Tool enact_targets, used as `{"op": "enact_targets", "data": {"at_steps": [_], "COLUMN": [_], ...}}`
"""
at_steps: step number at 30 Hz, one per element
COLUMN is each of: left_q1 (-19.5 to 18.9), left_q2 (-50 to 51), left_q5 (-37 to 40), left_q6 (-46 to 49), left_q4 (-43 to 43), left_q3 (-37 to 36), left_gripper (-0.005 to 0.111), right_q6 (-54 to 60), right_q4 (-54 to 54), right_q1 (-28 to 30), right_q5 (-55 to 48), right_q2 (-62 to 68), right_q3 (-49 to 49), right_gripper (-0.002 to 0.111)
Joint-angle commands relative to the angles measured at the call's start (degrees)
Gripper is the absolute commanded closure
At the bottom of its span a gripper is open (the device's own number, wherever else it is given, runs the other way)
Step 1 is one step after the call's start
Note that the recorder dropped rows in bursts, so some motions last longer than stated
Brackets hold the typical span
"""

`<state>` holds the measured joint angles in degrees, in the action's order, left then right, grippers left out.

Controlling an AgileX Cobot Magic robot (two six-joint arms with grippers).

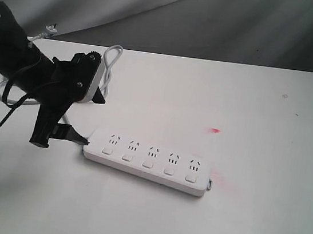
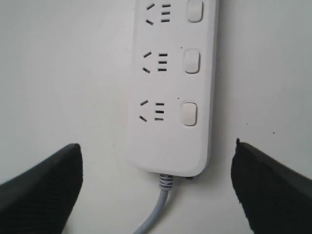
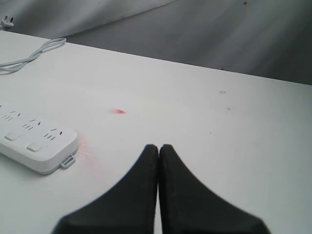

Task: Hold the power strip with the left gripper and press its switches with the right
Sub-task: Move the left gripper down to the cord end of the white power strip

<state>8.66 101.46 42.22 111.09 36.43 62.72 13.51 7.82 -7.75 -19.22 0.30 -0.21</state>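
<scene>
The left gripper (image 2: pixel 156 146) is spread wide, its matte black wedge fingers (image 2: pixel 44 190) flanking the cord end of the power strip (image 1: pixel 158 159) without touching it; the strip, a smooth white bar with rounded corners, lies flat on the white table (image 1: pixel 259 211); its rounded-square switches (image 1: pixel 147 164) sit in a row; the right gripper (image 3: pixel 159 147), tapered fingers pressed together on nothing, hangs beyond the strip's other end.

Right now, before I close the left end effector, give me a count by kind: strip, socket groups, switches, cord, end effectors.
Power strip: 1
Socket groups: 5
Switches: 5
Cord: 1
End effectors: 2 (left end effector open, right end effector shut)
Total: 14
</scene>
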Motion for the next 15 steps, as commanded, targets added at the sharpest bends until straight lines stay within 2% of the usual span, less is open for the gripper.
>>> {"op": "enact_targets", "data": {"at_steps": [1, 15], "left_q1": [-0.08, -0.08], "left_q2": [1.25, 9.13], "left_q5": [-0.42, -2.87], "left_q6": [0.39, 0.39], "left_q4": [0.69, 1.71], "left_q3": [0.2, 0.3], "left_gripper": [0.028, 0.028], "right_q6": [-0.31, -0.31], "right_q4": [0.29, 0.29], "right_q1": [0.37, 0.37], "right_q5": [0.07, 0.07], "right_q2": [-0.3, -0.3], "right_q3": [0.21, 0.21], "right_gripper": [0.108, 0.108]}}
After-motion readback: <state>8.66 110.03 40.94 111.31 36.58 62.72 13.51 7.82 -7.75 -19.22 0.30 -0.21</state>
